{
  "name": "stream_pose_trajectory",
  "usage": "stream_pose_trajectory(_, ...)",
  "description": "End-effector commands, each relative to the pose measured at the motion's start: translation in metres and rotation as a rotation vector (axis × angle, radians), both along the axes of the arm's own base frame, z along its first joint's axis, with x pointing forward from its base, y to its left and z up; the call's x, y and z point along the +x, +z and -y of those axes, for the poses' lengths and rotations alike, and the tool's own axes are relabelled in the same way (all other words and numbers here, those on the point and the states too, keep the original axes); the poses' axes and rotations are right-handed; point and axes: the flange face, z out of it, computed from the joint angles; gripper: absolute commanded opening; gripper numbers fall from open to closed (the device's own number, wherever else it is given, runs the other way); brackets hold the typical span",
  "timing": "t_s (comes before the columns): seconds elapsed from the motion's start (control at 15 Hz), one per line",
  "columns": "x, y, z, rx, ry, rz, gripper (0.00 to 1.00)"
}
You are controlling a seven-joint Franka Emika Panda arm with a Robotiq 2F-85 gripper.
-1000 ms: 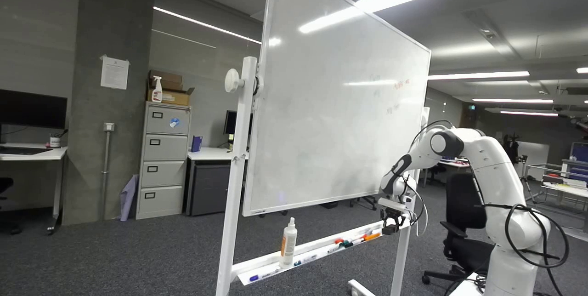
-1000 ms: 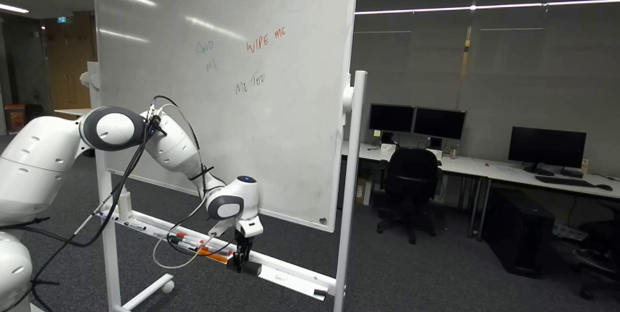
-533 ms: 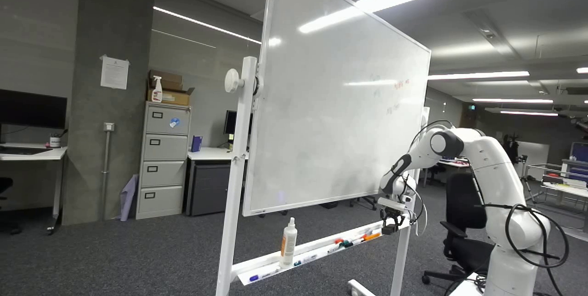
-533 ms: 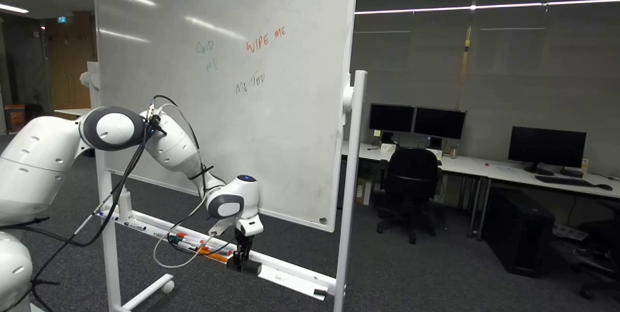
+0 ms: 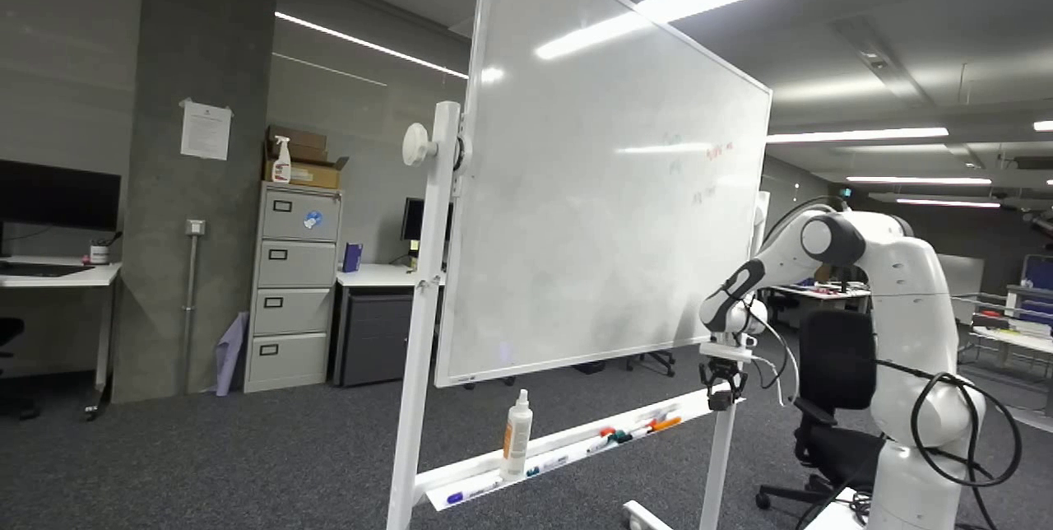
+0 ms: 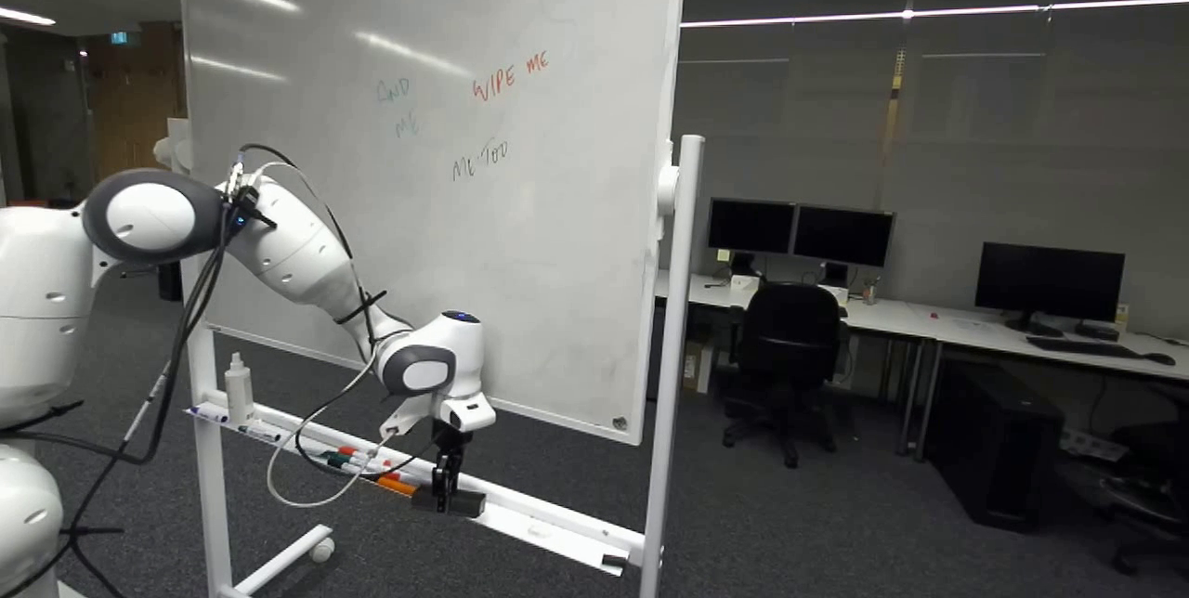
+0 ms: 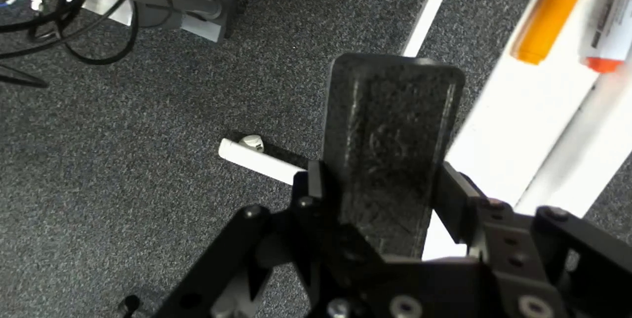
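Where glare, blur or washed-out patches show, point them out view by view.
In both exterior views, bright glare streaks the whiteboard; in the wrist view, the tray is washed out, print on the red-ended marker is blurred, and the dark block in the end effector catches faint glints along its edges.

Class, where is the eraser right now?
In the wrist view, the eraser is mid-picture, gripped by the end effector, left of the orange marker on the tray.

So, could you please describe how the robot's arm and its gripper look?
The arm is smooth white, with rounded segments and dark grey bands around white oval caps. Black and whitish cables run along it, fastened by black ties. A blue light marks the wrist. The gripper is black, with jointed fingers and silvery screws.
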Motion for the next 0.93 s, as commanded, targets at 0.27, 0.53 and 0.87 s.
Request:
stream_pose_trajectory(0.27,-0.121,0.095,0.021,0.033,0.27,-0.011,0.34)
stream_pose_trajectory(0.53,-0.17,0.153,0.03,0.027,0.452,0.068,0.34)
stream_pose_trajectory(0.87,-0.228,0.24,0.019,-0.002,0.676,0.198,0.34)
